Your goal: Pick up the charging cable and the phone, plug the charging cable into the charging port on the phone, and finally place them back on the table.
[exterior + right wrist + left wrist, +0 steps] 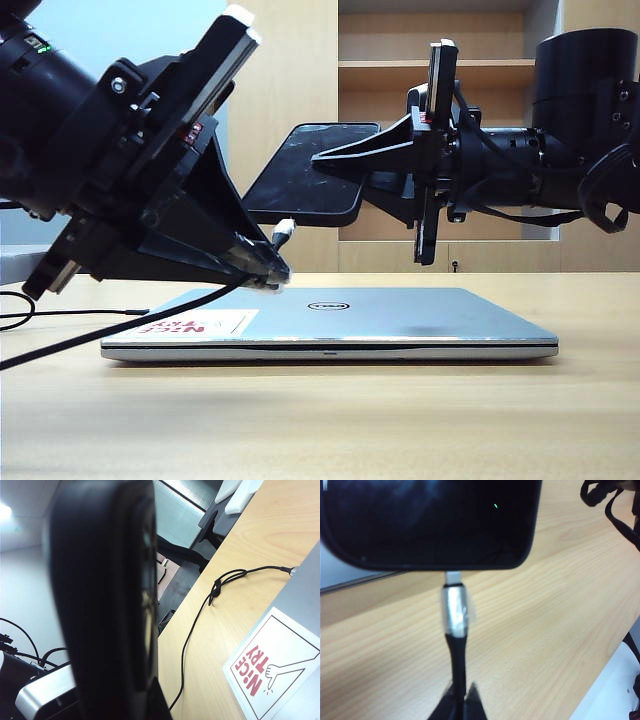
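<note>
From the outside camera we see the left gripper [262, 268] low on the left, squeezed tight on the charging cable [120, 325], just above the silver laptop [400, 322]. The right gripper [325, 158] reaches in from the right and is clamped on the phone [300, 185], which hangs in the air over the laptop. The laptop lies on the table [320, 420].

From the left wrist we see the left gripper [459, 702] pinching the black cord [456, 655], and the silver plug [455, 609] meets the charging port [453, 571] on the phone's [430, 520] short edge.

From the right wrist the phone [107, 595] fills the view edge-on; we cannot see the fingers here. The cable [200, 615] trails across the table [260, 535] beside a red-lettered sticker [272, 665]
</note>
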Tool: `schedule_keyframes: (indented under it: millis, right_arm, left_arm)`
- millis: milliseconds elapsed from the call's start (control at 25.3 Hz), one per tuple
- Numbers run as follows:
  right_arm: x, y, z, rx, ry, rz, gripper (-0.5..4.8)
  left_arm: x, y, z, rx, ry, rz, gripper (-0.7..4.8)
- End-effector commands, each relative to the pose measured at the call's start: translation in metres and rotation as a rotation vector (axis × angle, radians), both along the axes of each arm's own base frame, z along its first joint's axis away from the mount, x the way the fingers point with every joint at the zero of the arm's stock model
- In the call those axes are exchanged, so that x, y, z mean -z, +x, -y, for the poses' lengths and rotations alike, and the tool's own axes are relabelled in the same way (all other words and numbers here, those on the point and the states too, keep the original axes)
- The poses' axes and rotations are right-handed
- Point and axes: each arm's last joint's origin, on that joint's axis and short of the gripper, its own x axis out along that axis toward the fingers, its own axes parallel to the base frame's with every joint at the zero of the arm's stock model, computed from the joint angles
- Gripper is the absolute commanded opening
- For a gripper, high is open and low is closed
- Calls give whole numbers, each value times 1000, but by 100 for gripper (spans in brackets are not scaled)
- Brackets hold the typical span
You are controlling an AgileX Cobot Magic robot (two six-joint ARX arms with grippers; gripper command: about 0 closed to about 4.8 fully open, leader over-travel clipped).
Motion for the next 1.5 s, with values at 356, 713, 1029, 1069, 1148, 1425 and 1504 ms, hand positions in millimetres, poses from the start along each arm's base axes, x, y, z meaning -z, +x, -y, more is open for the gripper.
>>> schedule_keyframes:
  millis: [356, 713, 1029, 1069, 1148, 1425, 1504]
  right_arm:
    - [-6, -3, -1, -71, 4, 81, -5]
    - [-5, -2, -1, -62, -1, 61, -5]
    - [-4, -2, -3, -48, -1, 48, -5]
    - [-4, -2, -3, -46, -1, 47, -5]
    - [-4, -2, -3, -44, -1, 43, -5]
    - [-4, -2, -3, -61, 0, 19, -5]
    - [-4, -3, -3, -74, -2, 17, -5]
  left_arm:
    - [-3, 0, 1, 2, -16, 16, -8]
    - [-3, 1, 1, 1, -18, 17, -8]
    - [-6, 1, 2, 1, -38, 34, -8]
    - [-6, 1, 2, 1, -40, 35, -8]
    - [-6, 1, 2, 1, -39, 34, -8]
    - [-6, 1, 2, 3, -38, 37, -8]
    - [-6, 1, 2, 3, -38, 38, -8]
